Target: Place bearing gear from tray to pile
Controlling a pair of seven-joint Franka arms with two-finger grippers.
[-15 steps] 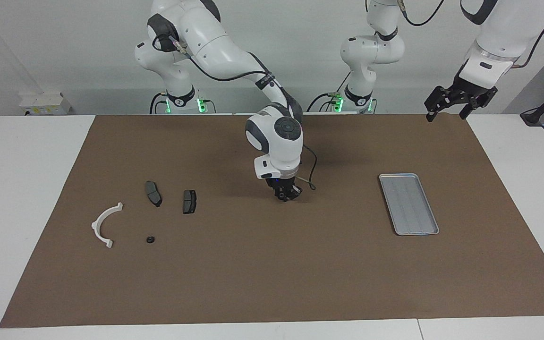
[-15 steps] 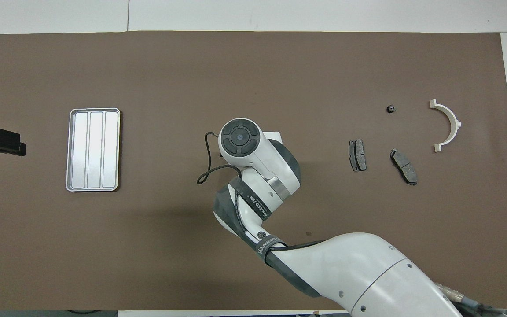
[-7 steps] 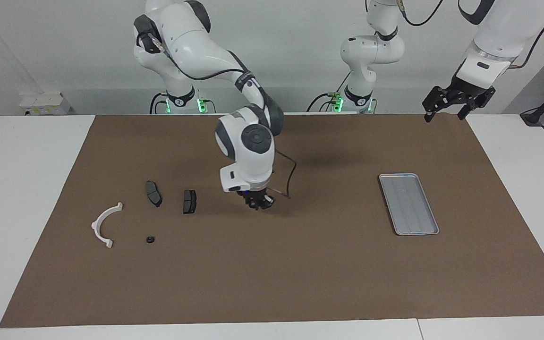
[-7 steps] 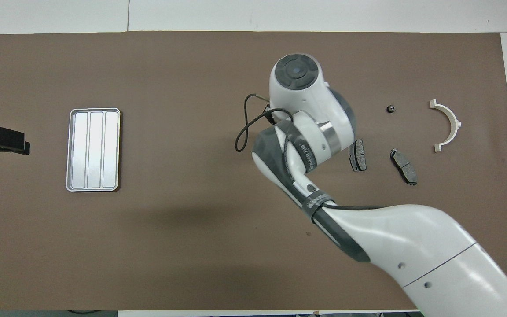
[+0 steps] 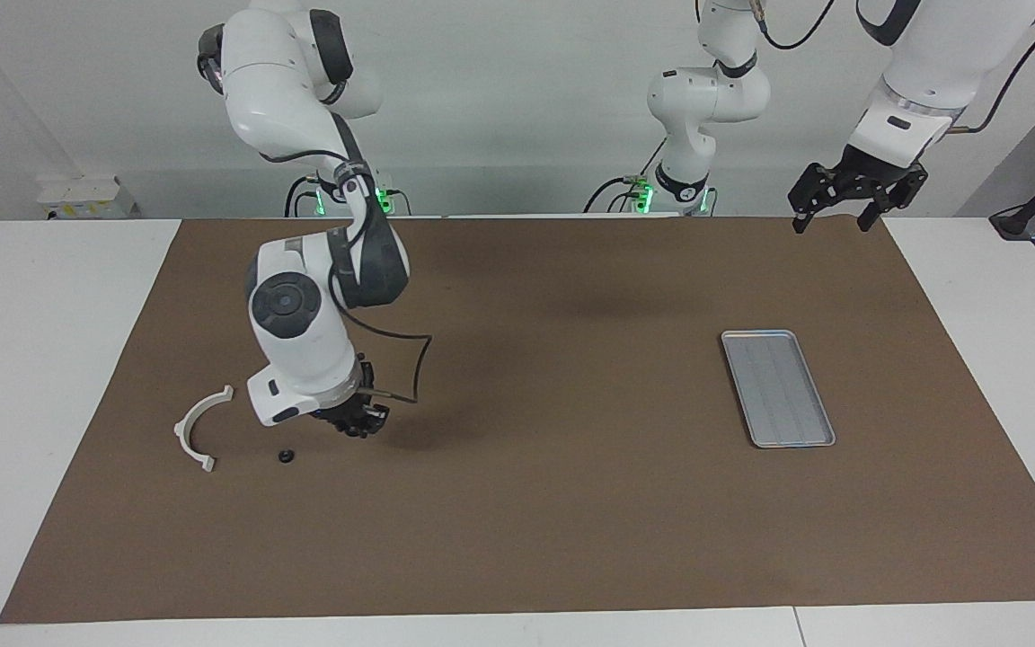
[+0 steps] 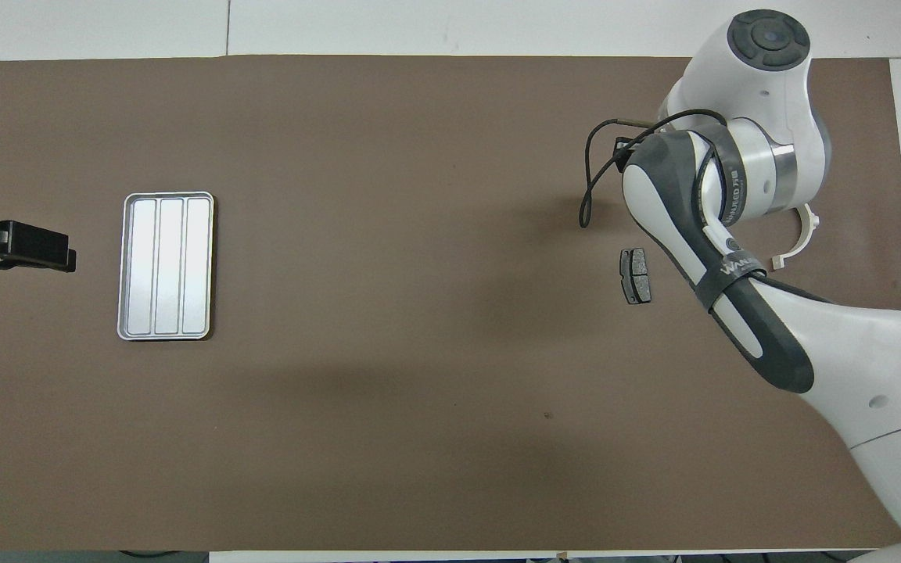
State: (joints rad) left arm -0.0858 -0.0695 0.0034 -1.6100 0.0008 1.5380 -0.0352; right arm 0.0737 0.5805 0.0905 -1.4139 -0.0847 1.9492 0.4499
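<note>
The right gripper (image 5: 356, 422) hung low over the brown mat (image 5: 517, 521) in the lower half of the facing view, at the right arm's end of the table. It was pointed almost straight down near the pile (image 6: 810, 227). That low, upright pose looked like the end of a carry, with the gripper set to put a part down among the others rather than drop it from height. Whether it was clamped on anything could not be told, because its underside was dark and turned away.

The tray (image 5: 778, 388) sat at mid-height toward the left arm's end. Its ridged floor was bare in both views, so the bearing gear was no longer on it. It was probably in the right gripper, though that was not visible.

A small black round part (image 5: 284, 456) lay on the mat just beside the gripper, between it and the white semicircular bracket (image 5: 181, 429). It could not be told whether this was a bearing gear. One dark brake pad (image 6: 635, 275) showed beside the forearm in the overhead view, and the arm hid whatever else lay there.

The left gripper (image 5: 832, 211) waited high in the upper corner of the facing view, over the mat's edge nearest its base. Its fingers were spread apart and empty, well clear of the tray.
</note>
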